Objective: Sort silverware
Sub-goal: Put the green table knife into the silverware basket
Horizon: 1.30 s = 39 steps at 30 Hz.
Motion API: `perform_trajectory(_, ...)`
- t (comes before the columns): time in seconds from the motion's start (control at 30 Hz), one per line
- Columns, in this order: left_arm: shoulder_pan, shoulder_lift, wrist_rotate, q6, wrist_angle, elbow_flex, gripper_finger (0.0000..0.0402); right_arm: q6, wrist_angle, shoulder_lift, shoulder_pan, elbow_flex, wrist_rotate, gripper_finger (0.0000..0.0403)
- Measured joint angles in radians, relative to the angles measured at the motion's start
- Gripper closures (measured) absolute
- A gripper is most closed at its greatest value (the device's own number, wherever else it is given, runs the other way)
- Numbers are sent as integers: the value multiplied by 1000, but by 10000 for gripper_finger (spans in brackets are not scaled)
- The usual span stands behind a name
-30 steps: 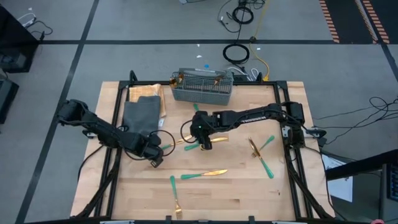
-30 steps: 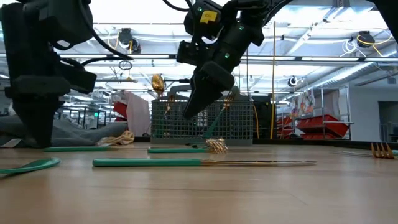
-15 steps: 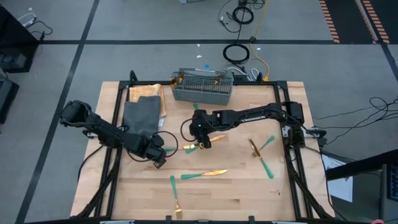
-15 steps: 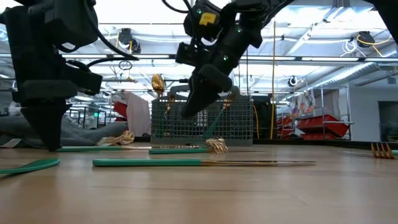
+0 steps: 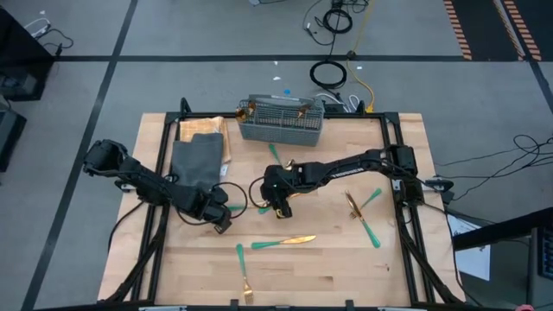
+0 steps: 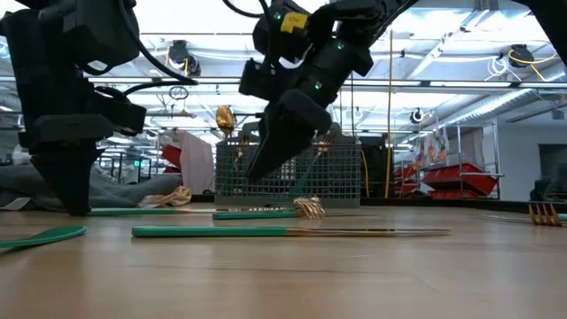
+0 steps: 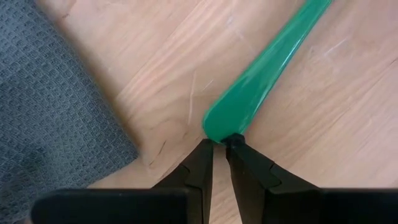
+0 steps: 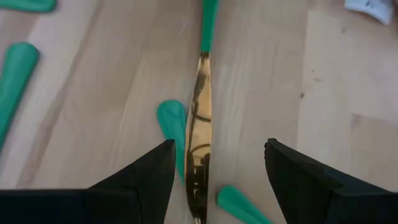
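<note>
Teal-handled gold silverware lies flat and scattered on the wooden table [image 5: 346, 268]. My left gripper [image 7: 219, 142] points steeply down beside the dark grey cloth [image 7: 56, 106]. Its fingers are all but shut, their tips at the rounded end of one green handle [image 7: 267, 81]. My right gripper [image 8: 217, 149] stands wide open a little above the table's middle [image 5: 276, 203]. A gold knife blade [image 8: 199, 137] lies below it between the fingers, with other teal handle ends [image 8: 171, 124] around it. A knife [image 5: 285, 242] and a fork [image 5: 244, 275] lie nearer the front. My left gripper comes from above at the green handle's rounded free end [image 7: 217, 132], fingertips [image 7: 205, 149] down at the table top. I cannot tell whether they touch the handle or stand just short of it. The handle lies flat on the wood.
The grey mesh basket [image 5: 281, 121] stands at the far edge, some pieces upright in it. Two more pieces [image 5: 363, 212] lie at the right. The cloth [image 5: 197, 160] covers the far left. Bare wood shows along the near edge.
My left gripper has sunk to the table and shifted a little rightward, up to the green handle's end; the handle has stayed put. My right gripper has moved down and toward the near left, staying wide open over the knife blade.
</note>
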Motion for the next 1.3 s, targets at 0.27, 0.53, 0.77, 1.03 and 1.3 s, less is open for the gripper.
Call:
perform_trajectory(0.27,4,0,-14,2,16,-1,343,28,53,74,-4,11,4,170)
perform_trajectory(0.53,4,1,-32,4,28,-1,343,40,27,127,-4,67,-1,170)
perform_trajectory(0.77,4,2,-52,8,34,-1,343,74,-11,130,-6,68,-36,218)
perform_trajectory(1.03,5,2,-81,10,44,0,343,90,-13,135,-7,68,-53,247)
perform_trajectory(1.3,6,2,-109,29,72,-1,343,98,-20,138,-16,68,-46,302)
